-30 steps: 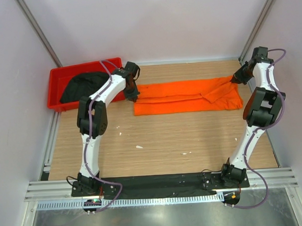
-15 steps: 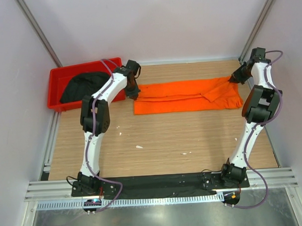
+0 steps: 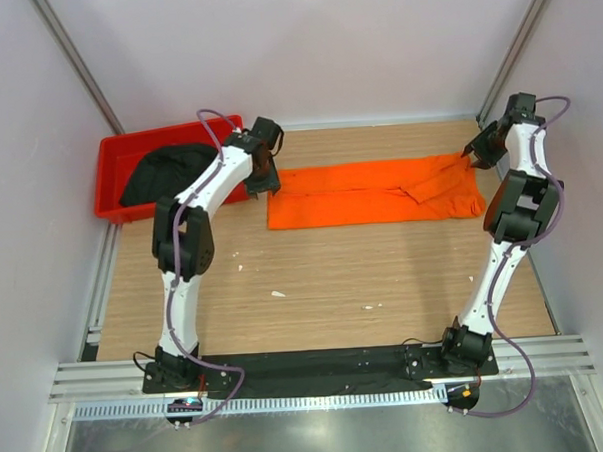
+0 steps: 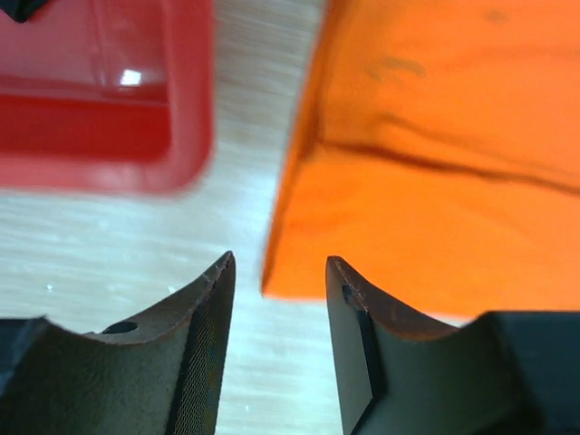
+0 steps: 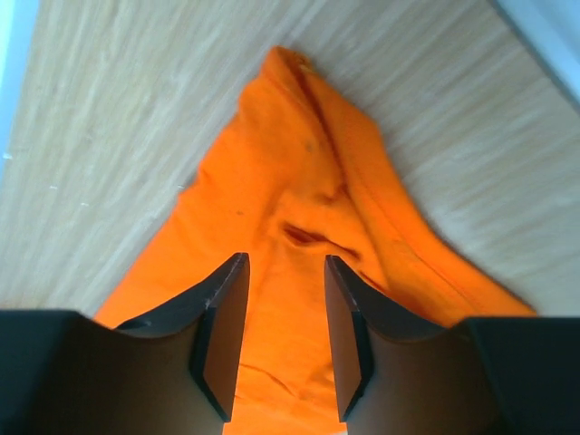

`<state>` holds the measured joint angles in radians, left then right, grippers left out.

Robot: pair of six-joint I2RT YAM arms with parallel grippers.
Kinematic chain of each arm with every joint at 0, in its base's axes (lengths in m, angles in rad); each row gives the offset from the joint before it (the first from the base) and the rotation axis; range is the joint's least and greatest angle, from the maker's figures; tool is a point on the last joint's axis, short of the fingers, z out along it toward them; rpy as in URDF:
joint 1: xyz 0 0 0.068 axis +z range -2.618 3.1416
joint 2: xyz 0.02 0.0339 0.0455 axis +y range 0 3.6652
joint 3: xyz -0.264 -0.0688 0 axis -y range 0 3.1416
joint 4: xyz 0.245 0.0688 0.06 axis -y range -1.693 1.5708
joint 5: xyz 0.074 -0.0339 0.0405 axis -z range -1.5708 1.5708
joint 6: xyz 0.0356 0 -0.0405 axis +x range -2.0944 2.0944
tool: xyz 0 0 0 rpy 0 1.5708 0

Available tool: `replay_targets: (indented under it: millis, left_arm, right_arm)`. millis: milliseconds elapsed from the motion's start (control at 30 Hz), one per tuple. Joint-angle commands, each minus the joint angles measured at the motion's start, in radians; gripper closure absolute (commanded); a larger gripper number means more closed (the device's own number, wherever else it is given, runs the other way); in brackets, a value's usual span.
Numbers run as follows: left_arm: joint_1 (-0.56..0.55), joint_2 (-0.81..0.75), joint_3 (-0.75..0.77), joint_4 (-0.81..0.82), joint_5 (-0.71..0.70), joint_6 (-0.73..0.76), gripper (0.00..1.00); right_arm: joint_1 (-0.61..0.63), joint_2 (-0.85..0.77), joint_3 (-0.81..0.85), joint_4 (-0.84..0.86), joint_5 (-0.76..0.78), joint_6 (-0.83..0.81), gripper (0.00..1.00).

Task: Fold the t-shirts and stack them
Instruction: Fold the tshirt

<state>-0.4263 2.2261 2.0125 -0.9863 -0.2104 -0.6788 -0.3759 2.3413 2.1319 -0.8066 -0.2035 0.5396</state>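
From above I get bright, even light with only faint, soft shadows beside the arms, nothing blown out. In the left wrist view the red bin [image 4: 109, 118] is smeared and out of focus, with one small white glare spot. The right wrist view is crisper: the table [image 5: 118, 136] grain reads clearly, and the orange t-shirt [image 5: 290, 208] looks heavily saturated.

The orange t-shirt [image 3: 375, 193] is soft, dull cloth with creases. The black t-shirt [image 3: 164, 172] is dull cloth too. The red bin [image 3: 112, 169] is smooth, shiny plastic. The table [image 3: 334, 275] looks like pale wood with fine lines. The fingers [image 4: 163, 362] of the left gripper [image 4: 276, 270] are dark and dull, with a rough pad. The rail [image 3: 93, 380] is silver metal.
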Motion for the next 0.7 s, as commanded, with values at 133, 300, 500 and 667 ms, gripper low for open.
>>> replay_targets:
  millis: [133, 300, 500, 667]
  left_arm:
    - [-0.157, -0.234, -0.190, 0.294, 0.204, 0.085, 0.67]
    - [-0.160, -0.071, -0.061, 0.308, 0.382, 0.093, 0.79]
    - [-0.140, 0.066, 0.009, 0.279, 0.320, 0.114, 0.81]
    - [-0.100, 0.118, 0.014, 0.249, 0.298, 0.085, 0.83]
  right_arm:
    - [0.138, -0.316, -0.264, 0.053, 0.043, -0.101, 0.51]
    - [0.273, -0.460, -0.541, 0.219, 0.058, -0.038, 0.59]
    - [0.371, -0.473, -0.642, 0.254, 0.133, -0.032, 0.83]
    - [0.430, -0.462, -0.701, 0.300, 0.196, -0.043, 0.99]
